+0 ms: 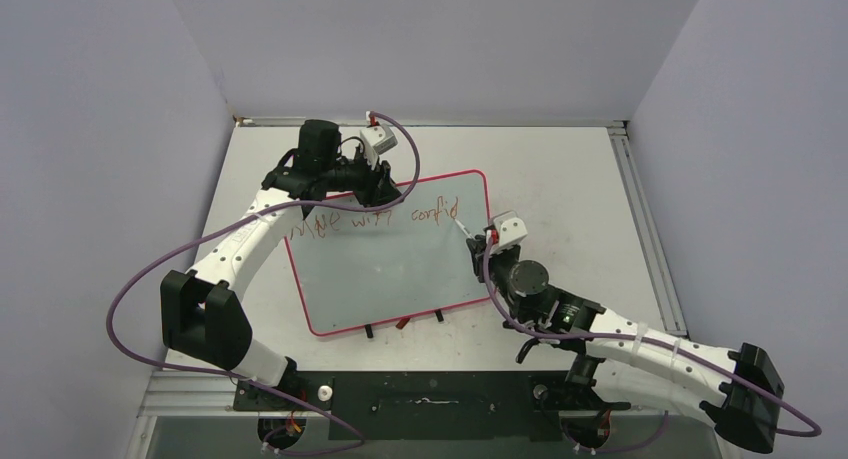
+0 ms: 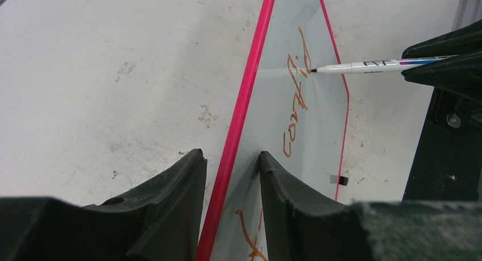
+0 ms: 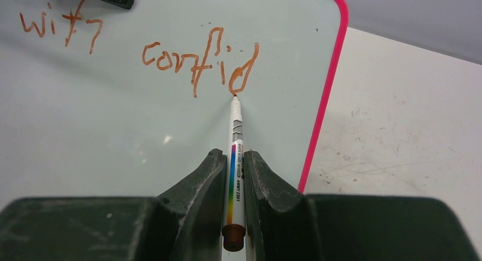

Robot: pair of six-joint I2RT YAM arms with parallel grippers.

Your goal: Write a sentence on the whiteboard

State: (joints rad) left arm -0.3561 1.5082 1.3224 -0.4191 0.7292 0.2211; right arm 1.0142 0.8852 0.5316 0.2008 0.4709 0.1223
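Worktop: pale, scuffed. The whiteboard sits mid-worktop, grey-white with a pink rim. Left fingers clamp its far rim, one on each side. The sentence runs across the whiteboard's far part in shaky red-brown strokes and ends "with confid". Right fingers are closed on a white marker. Its long axis points up the board, tip at the foot of the "d". The next letter probably goes rightward, where little bare board remains before the whiteboard's right rim.

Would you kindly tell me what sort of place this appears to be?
Probably a robotics lab test cell: plain grey partition walls enclose a scuffed white table, where two white-and-black robot arms work on a pink-rimmed whiteboard.
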